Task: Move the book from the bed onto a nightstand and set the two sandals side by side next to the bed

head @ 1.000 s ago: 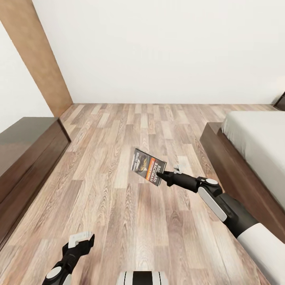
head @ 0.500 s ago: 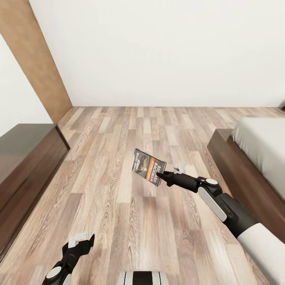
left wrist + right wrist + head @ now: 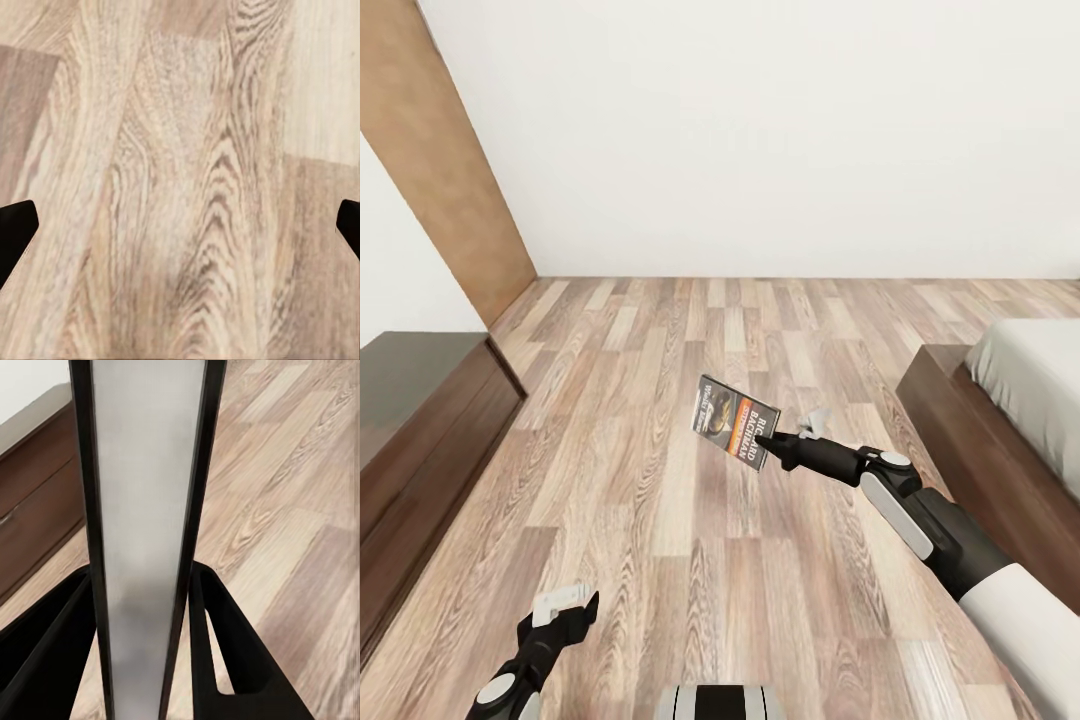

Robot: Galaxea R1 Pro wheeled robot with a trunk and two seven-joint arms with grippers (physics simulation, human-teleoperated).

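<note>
Wood-plank floor (image 3: 660, 520) lies under the book (image 3: 736, 422) reading "RICHARD BACHMAN".

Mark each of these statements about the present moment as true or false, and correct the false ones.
1. The right gripper holds the book. True.
2. The book lies on the bed. False: it is held in the air above the wood floor.
3. The left gripper holds a sandal. False: it is open and holds nothing.
4. The long dark bench is at the robot's left. True.
</note>
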